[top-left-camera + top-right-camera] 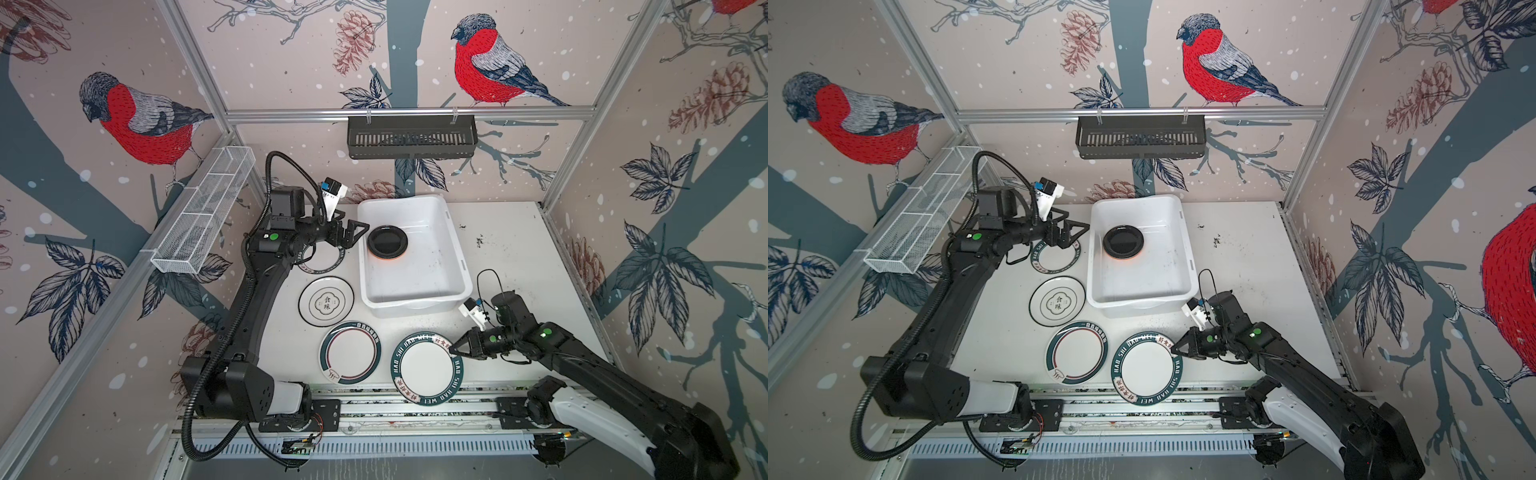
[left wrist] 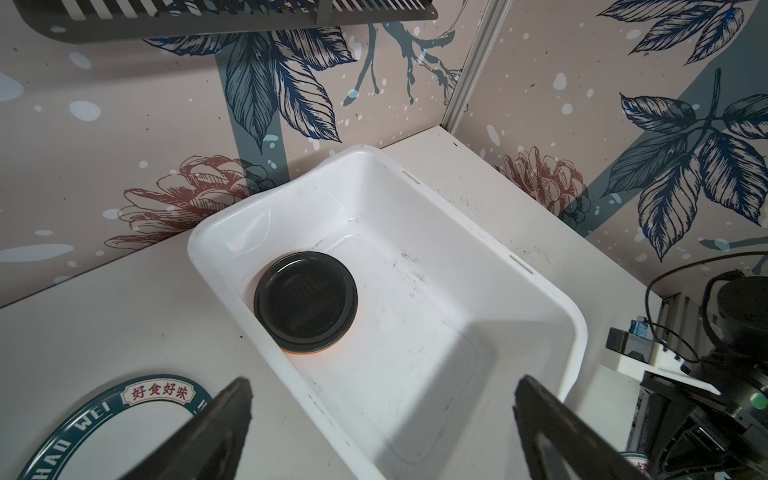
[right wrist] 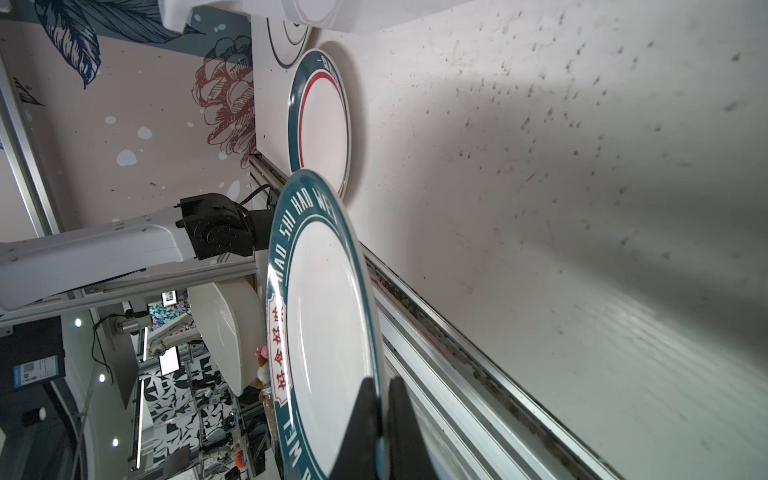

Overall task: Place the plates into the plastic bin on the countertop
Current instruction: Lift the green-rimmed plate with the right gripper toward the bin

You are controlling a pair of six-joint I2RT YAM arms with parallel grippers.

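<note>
My right gripper (image 1: 453, 351) (image 1: 1174, 351) (image 3: 380, 386) is shut on the right rim of a white plate with a teal lettered rim (image 1: 422, 368) (image 1: 1144, 368) (image 3: 328, 332), which juts over the front rail. Left of it lie a teal-and-red-rimmed plate (image 1: 350, 353) (image 3: 322, 124) and a thin-rimmed plate with characters (image 1: 326, 300). Another lettered plate (image 1: 320, 259) (image 2: 104, 424) lies partly under my left arm. The plastic bin (image 1: 459, 257) (image 1: 1190, 257) (image 2: 257, 224) holds a black plate (image 1: 386, 241) (image 2: 305, 295) on an orange one. My left gripper (image 1: 352, 235) (image 1: 1073, 232) (image 2: 384, 382) is open and empty at the bin's left rim.
The speckled countertop (image 1: 519, 270) lies bare to the right of the bin. A black slotted rack (image 1: 411, 137) hangs on the back wall and a white wire basket (image 1: 203, 212) on the left wall. Aluminium rails (image 1: 415, 409) edge the front.
</note>
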